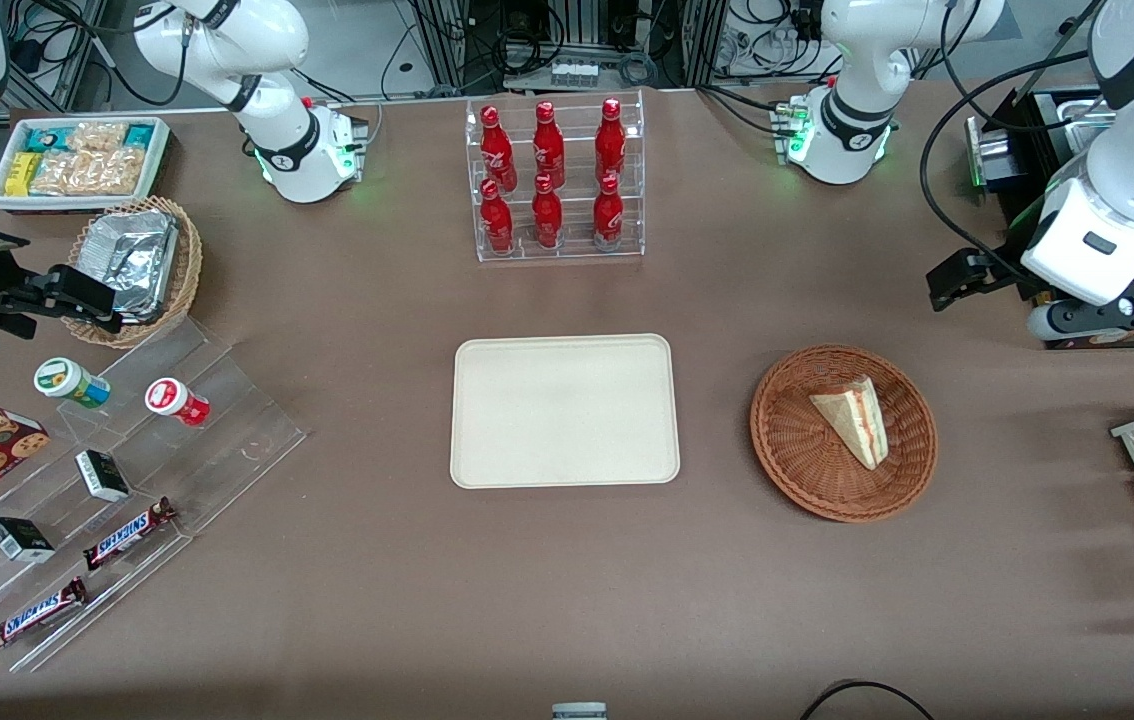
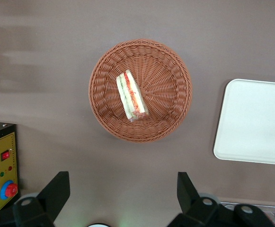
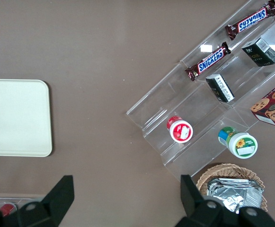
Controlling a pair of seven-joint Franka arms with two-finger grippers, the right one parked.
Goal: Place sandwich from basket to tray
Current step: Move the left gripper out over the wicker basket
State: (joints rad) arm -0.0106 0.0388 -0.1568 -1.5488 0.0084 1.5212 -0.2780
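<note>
The sandwich point(image 1: 853, 419) lies in the wicker basket point(image 1: 787, 440) at the front view's right — tool point(image 2: 120, 189) hovers above, fingers apart; tray point(image 1: 564, 411) mid-frame.

The sandwich point(image 1: 854, 419) is held in the basket point(image 1: 793, 455), which is set beside the tray point(image 1: 564, 410), toward the working arm's end, with the open gripper point(image 2: 123, 189) raised above the table.
</note>
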